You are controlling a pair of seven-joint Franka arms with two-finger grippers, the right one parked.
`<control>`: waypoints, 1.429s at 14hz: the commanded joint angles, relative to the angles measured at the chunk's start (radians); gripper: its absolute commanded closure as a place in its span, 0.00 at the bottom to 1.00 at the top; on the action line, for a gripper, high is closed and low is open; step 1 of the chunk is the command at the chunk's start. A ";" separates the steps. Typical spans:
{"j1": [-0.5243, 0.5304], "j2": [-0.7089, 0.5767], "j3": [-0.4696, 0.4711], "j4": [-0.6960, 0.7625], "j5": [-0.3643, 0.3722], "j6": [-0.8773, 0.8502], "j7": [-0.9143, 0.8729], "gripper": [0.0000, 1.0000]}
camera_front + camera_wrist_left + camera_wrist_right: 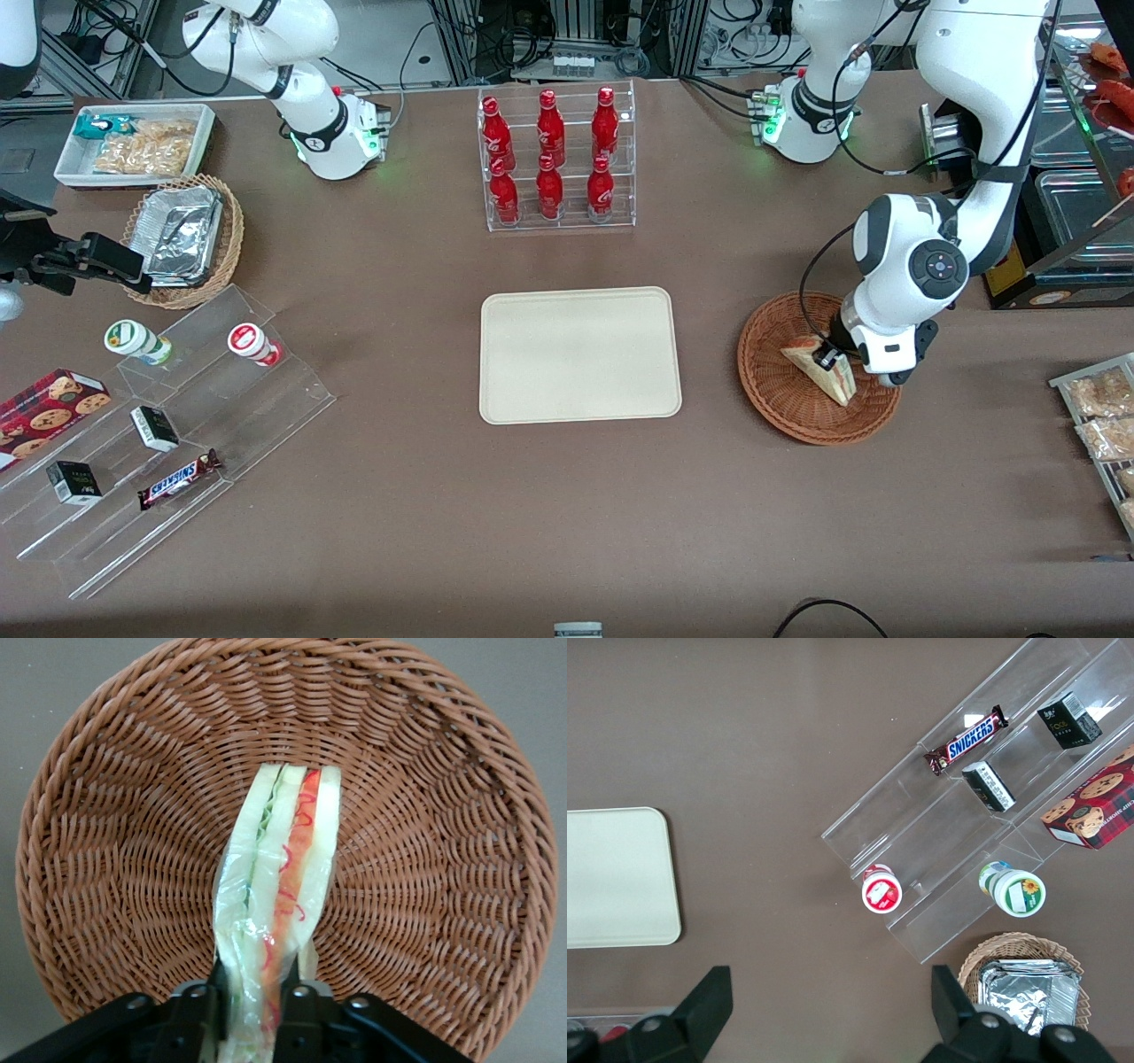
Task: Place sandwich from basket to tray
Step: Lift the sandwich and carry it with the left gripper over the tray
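Observation:
The sandwich (826,370), a clear-wrapped white bread wedge with pink, red and green layers, is in the round reddish-brown wicker basket (780,390) toward the working arm's end of the table. My left gripper (833,353) is down in the basket, shut on the sandwich. In the left wrist view the two black fingers (197,1010) press the sandwich (283,859) from both sides over the basket's weave (115,868). The cream-beige tray (580,354) lies bare at the table's middle, apart from the basket; it also shows in the right wrist view (616,877).
A clear rack of red bottles (556,159) stands farther from the front camera than the tray. Toward the parked arm's end are a tan wicker basket with foil containers (182,237), a white bin of snacks (133,142) and clear tiered shelves with snacks (159,443). Snack bags (1103,416) lie at the working arm's end.

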 commanded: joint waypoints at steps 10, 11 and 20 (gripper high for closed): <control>-0.065 0.159 -0.209 0.463 0.049 -0.422 0.356 0.96; -0.099 0.179 -0.209 0.481 0.054 -0.419 0.348 0.96; -0.381 0.414 -0.206 0.748 0.063 -0.419 0.081 0.99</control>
